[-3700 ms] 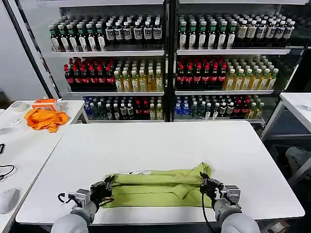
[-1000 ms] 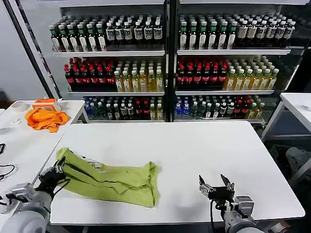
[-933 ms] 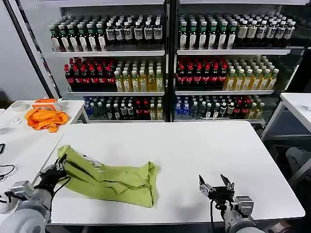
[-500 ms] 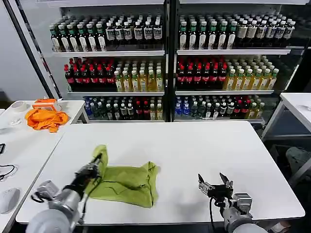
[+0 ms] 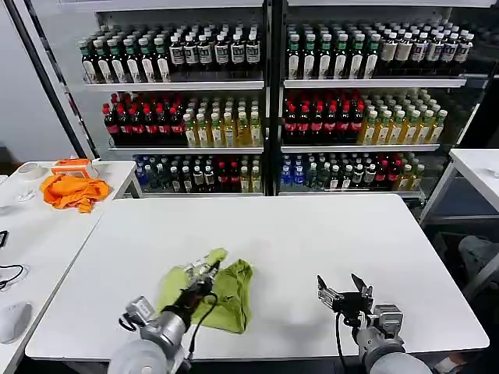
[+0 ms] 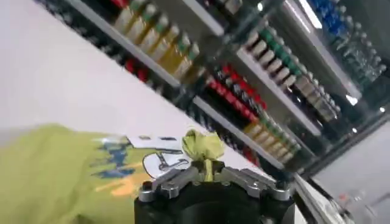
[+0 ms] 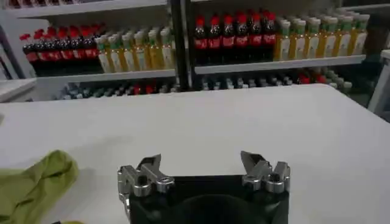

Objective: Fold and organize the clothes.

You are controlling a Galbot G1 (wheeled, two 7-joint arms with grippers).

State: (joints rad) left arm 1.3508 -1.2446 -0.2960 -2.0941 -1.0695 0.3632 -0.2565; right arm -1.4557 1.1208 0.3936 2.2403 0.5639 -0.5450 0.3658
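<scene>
Left tool (image 5: 204,273) pinches the T-shirt (image 5: 230,300) edge, carrying it right over a half-folded bundle; right tool (image 5: 344,291) waits wide, near right. Final folds remain.

Grey rounded forearms, black cabled wrists, silver-and-black metal left hand (image 5: 204,274) and right hand (image 5: 344,288).

lime yellow-green t-shirt (image 5: 222,286), bunched on plain white worktop (image 5: 296,234); white printed patch with blue and orange marks on its cloth in the left wrist view. black left gripper (image 5: 204,274) with silver fingers (image 6: 159,184), pinched on a lime fold. black and silver right gripper (image 5: 344,294), spread apart. bright orange cloth (image 5: 73,190) on a white side table (image 5: 39,234). shelves (image 5: 265,83) of bottles (image 5: 140,121): dark, red, yellow, pale green, blue.
</scene>
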